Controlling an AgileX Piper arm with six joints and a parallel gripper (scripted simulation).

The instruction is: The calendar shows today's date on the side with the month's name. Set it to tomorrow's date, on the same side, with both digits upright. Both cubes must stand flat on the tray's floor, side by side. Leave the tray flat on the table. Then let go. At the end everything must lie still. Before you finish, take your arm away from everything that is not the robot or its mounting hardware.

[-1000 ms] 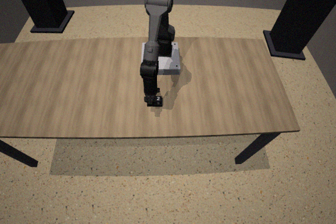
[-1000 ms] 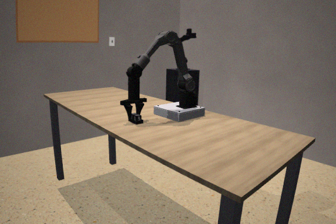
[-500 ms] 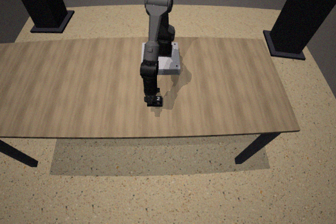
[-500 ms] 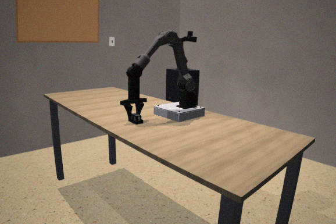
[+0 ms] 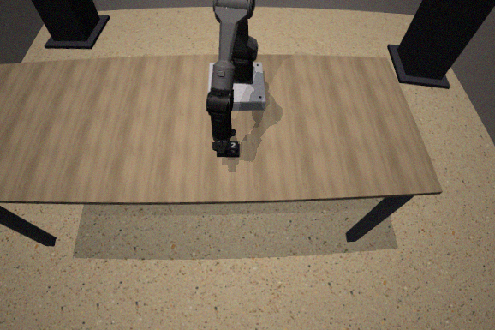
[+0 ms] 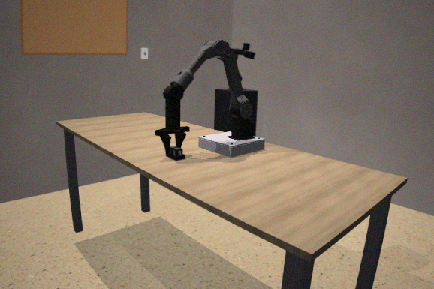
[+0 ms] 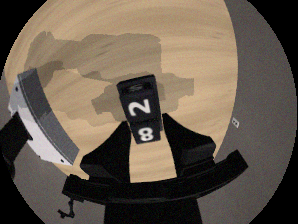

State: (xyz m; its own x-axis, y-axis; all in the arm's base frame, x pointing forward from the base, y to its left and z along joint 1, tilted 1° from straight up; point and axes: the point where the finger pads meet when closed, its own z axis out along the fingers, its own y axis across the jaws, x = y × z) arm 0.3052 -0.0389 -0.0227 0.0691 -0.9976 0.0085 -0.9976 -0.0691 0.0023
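Hanging straight down over the calendar, the hand [image 7: 144, 137] stands partly open, its two dark fingers straddling the near cube without pressing on it; nothing is held between them. In the wrist view the near cube [image 7: 147, 133] sits in the gap between the fingers and shows an 8 on top, while the far cube [image 7: 139, 104] just beyond it shows a 2. Both cubes touch each other and rest in a small dark tray [image 7: 137, 86], whose far rim shows past the 2.

That row of two cubes gives the calendar its long axis, which in the wrist view runs away from the camera, in line with the gap between the fingers. From above, the hand [image 5: 221, 146] covers one cube and only the 2 cube [image 5: 233, 146] shows beside it, so the long axis there lies left to right along the worktop [image 5: 342, 129]. Seen from the side, the calendar [image 6: 176, 152] stands flat on the worktop just in front of the arm's pale base plate [image 6: 230, 144], near the middle of the worktop's width. Digits on its side face are too small to read.
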